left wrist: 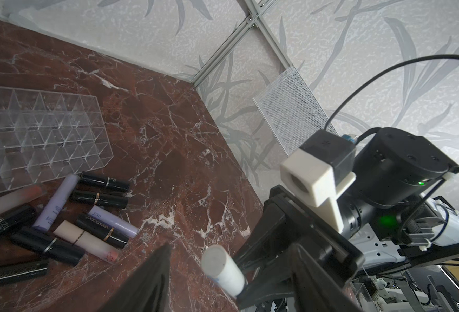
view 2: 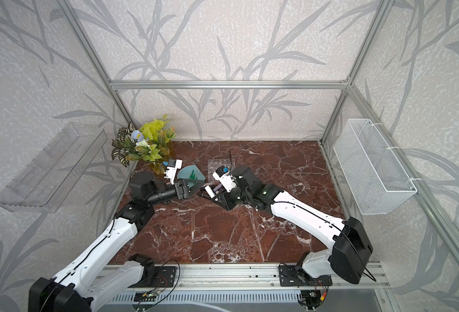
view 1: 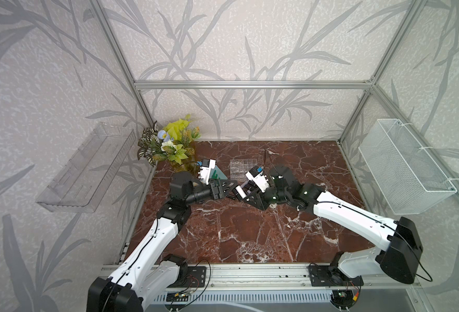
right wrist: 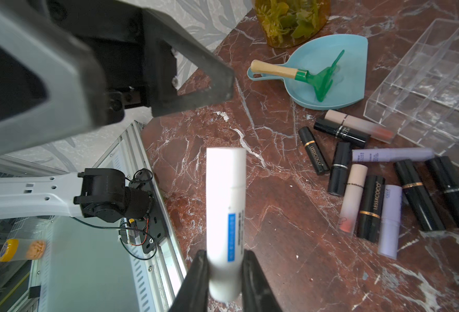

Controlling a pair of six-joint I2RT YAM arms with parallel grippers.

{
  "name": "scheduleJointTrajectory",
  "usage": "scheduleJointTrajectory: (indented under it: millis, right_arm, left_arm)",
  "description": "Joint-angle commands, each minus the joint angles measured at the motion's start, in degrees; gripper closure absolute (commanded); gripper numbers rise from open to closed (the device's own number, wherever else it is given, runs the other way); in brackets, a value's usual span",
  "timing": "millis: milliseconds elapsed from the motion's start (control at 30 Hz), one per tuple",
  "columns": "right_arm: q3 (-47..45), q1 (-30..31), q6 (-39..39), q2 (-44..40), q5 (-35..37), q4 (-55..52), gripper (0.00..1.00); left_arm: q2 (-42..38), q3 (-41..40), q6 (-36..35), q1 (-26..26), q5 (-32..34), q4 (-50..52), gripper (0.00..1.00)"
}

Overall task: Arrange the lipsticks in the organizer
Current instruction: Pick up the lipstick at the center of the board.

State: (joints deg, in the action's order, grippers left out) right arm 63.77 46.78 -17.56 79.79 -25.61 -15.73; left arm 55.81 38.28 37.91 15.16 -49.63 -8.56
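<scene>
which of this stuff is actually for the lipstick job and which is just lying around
For the job: organizer; lipsticks lying beside it; white lipstick in the right gripper.
Lying about: blue dish holding green rake; plant; mesh basket; clear wall tray.

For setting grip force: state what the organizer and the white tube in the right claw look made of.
Organizer: clear rigid plastic, likely acrylic, glossy; marble shows through its walls and edges glint. White tube: opaque smooth plastic, apparently, with a soft sheen and a printed blue label.
</scene>
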Motion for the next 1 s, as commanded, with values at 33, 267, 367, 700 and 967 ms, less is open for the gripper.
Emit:
scheduleJointTrajectory:
  millis: [33,267,367,700,967]
  right_arm:
    - [0.31,0.15,-1.25,-1.92,-2.34,3.37,0.80]
    - [-0.14,0.12,-2.30,-1.13,-3.84,5.42,0.80]
    - [-0.07,0.15,-2.37,-1.15,-3.84,5.62,0.80]
    - [-0.05,0.16,-1.78,-1.13,-4.10,4.68,0.80]
    - [-0.17,0.24,-1.26,-0.86,-4.45,3.87,0.80]
  left_arm:
    - [0.44,1.15,-2.51,0.09,-1.54,1.84,0.27]
    - [1.29,0.27,-0.12,1.43,-4.33,-1.90,0.40]
    - [1.91,0.06,-0.29,2.23,-5.17,-1.89,0.47]
    - [2.53,0.01,-0.21,3.13,-5.57,-2.60,0.64]
    - [2.77,-0.24,0.57,3.21,-5.37,-3.65,0.69]
